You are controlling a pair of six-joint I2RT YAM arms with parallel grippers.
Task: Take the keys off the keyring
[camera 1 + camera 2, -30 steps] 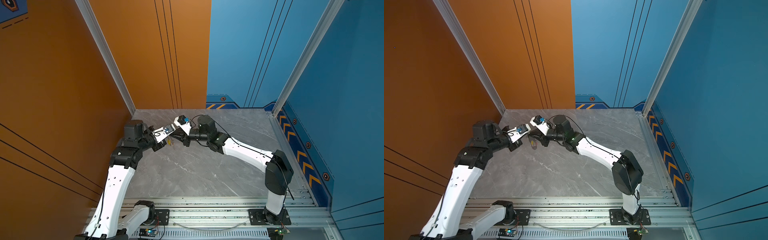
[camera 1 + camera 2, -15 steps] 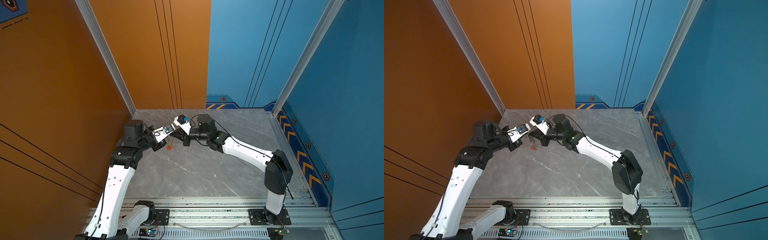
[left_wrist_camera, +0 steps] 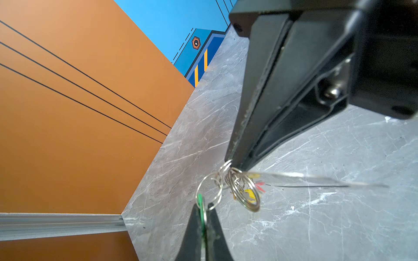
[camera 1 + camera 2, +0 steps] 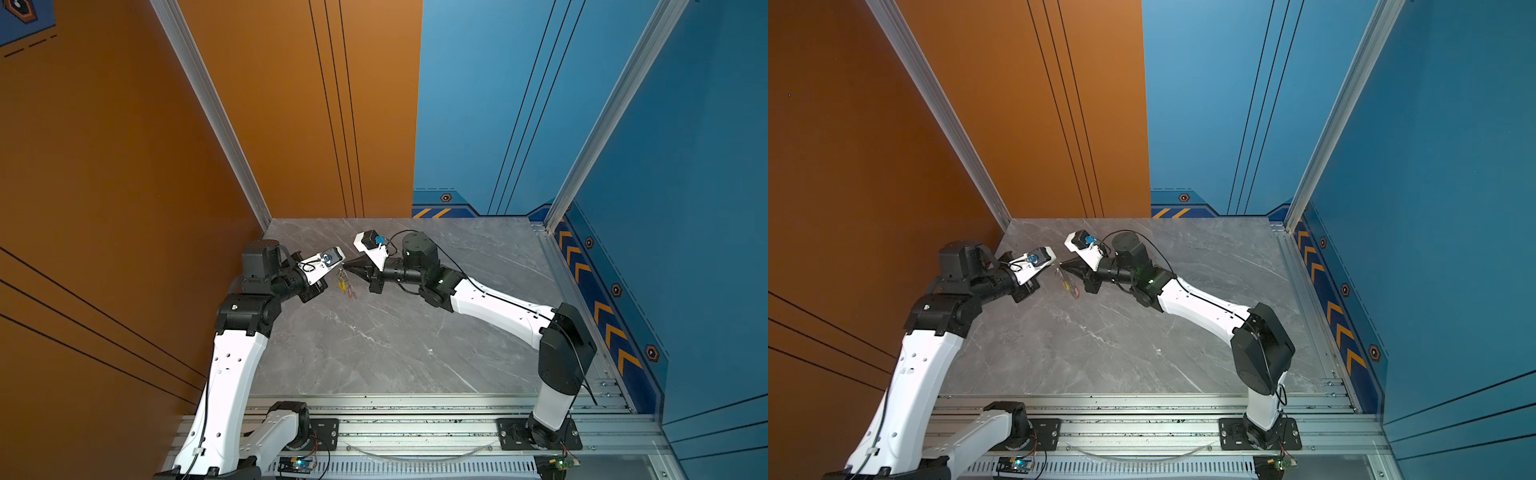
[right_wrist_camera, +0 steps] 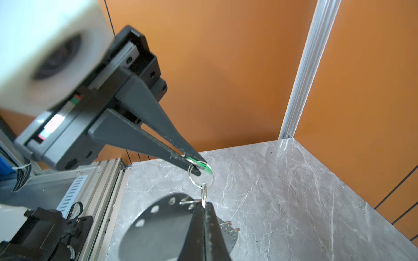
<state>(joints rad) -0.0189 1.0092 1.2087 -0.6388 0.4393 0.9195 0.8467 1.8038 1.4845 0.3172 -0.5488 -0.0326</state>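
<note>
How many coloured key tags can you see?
3: green tag pinched in the left hand; yellow tag and red tag dangling by the right hand. More may be hidden.

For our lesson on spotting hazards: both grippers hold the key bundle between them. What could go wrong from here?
1. The left gripper pinches only the thin green tag; a pull might slip it free.
2. The right gripper grips a thin metal ring, so the ring could twist out.
3. The rings are bunched with the yellow tag and may snag rather than part.
</note>
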